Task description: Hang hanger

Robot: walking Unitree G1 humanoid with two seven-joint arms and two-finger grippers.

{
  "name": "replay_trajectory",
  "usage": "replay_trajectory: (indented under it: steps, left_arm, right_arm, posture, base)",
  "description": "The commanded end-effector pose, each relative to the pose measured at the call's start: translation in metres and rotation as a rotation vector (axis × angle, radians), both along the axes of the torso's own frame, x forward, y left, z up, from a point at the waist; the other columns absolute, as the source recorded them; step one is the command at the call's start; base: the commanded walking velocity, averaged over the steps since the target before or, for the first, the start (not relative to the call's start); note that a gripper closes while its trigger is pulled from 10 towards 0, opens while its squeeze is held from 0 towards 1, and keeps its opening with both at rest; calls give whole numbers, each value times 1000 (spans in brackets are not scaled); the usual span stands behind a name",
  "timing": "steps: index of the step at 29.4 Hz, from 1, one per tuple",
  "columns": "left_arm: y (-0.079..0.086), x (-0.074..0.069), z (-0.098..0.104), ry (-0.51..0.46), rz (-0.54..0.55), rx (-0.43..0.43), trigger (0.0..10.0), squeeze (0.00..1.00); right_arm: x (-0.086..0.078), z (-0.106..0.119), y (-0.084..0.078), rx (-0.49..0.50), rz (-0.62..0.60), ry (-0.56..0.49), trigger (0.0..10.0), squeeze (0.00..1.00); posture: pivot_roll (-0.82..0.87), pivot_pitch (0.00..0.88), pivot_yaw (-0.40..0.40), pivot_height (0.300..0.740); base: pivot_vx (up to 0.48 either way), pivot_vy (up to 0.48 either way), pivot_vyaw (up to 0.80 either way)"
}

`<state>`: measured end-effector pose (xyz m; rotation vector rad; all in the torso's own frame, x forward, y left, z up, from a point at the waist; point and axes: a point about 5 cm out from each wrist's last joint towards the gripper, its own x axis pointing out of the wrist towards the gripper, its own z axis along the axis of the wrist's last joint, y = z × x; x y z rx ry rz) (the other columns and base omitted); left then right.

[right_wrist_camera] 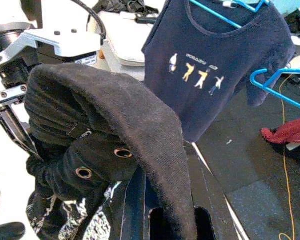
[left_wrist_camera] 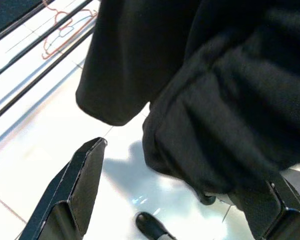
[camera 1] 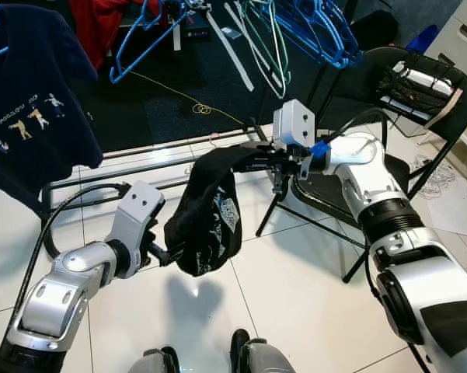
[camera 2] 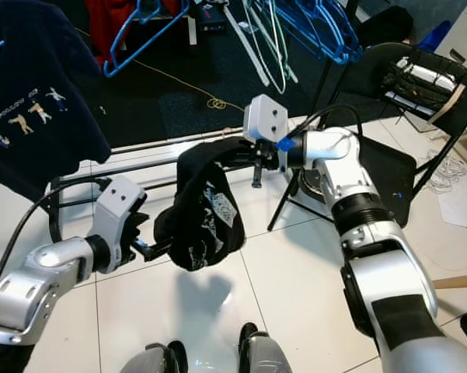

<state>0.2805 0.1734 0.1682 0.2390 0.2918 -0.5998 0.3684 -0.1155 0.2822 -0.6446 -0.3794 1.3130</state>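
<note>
A black garment (camera 1: 210, 225) with a white print and metal eyelets (right_wrist_camera: 122, 152) hangs in a bunch above the white tile floor. Its top is draped over my right gripper (camera 1: 252, 158), which reaches in from the right and is shut on the cloth. What lies inside the folds is hidden. My left gripper (camera 1: 165, 252) is low on the garment's left side and open. Its fingers (left_wrist_camera: 75, 190) stand wide apart with the hem hanging between them. Several empty blue hangers (camera 1: 311, 31) hang at the back, and another blue hanger (camera 1: 144, 47) hangs further left.
A navy T-shirt (camera 1: 31, 101) with small printed figures hangs on a blue hanger at the left. Low rack bars (camera 1: 140, 151) run across behind the garment. A black folding chair (camera 1: 419, 93) stands to the right, close to my right arm. Red cloth (camera 1: 101, 23) and a yellow cable (camera 1: 186, 97) lie on the dark mat.
</note>
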Motion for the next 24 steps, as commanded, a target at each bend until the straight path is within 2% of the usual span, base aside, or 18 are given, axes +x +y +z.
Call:
replay_trajectory:
  steps: [1, 8, 10, 15, 24]
  left_arm:
    - [1, -5, -7, 41, -11, 13, 10000, 0]
    - [-3, -3, -5, 29, -23, -2, 10000, 0]
    - [-10, 1, -2, 11, -14, -40, 10000, 0]
    - [-14, 4, 0, -10, -2, -69, 10000, 0]
    - [-15, 3, 0, 2, -25, -62, 10000, 0]
  right_arm:
    - [-1, 12, -2, 34, -2, -38, 0, 0]
    - [-2, 13, -3, 37, -3, -37, 0, 0]
    - [-3, 13, -3, 40, 0, -36, 0, 0]
    - [-3, 12, -2, 41, 3, -36, 0, 0]
    - [-4, 12, -2, 43, 4, -35, 0, 0]
  posture:
    - [-140, 272, -123, 740]
    - [-137, 264, -121, 740]
    - [-135, 259, -118, 740]
    - [-135, 256, -116, 740]
    - [-133, 253, -112, 740]
  base:
    - [0, 0, 0]
    - [0, 0, 0]
    - [0, 0, 0]
    - [0, 0, 0]
    - [0, 0, 0]
